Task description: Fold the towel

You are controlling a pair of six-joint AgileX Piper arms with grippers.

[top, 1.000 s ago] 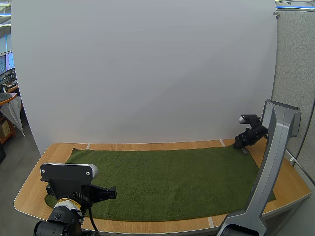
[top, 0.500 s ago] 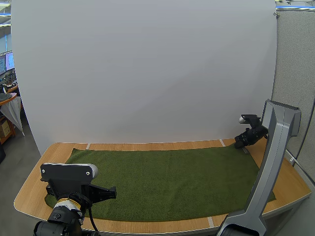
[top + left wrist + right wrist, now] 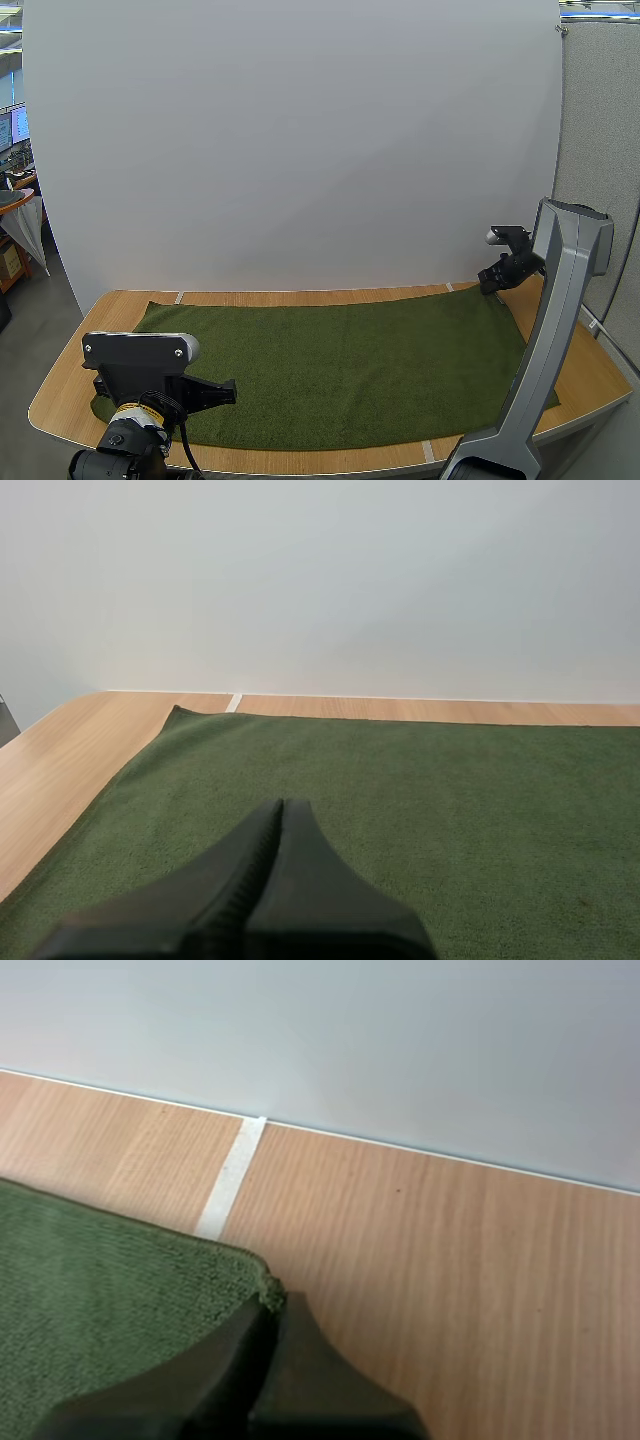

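High view: a dark green rectangular terry towel (image 3: pixel 340 365) lies flat on the pale wooden desk (image 3: pixel 590 375), filling the lower middle. The right jaws are at its far corner, mid-right of frame.

Left wrist view: the left jaws, closed together on nothing, hang over the towel.

Right wrist view: the right jaws are closed, apparently pinching the towel's corner.

A dark green rectangular terry-cloth towel (image 3: pixel 340 365) is spread flat and unfolded along the light wooden table (image 3: pixel 590 375), long sides running left to right, its far right corner slightly curled.
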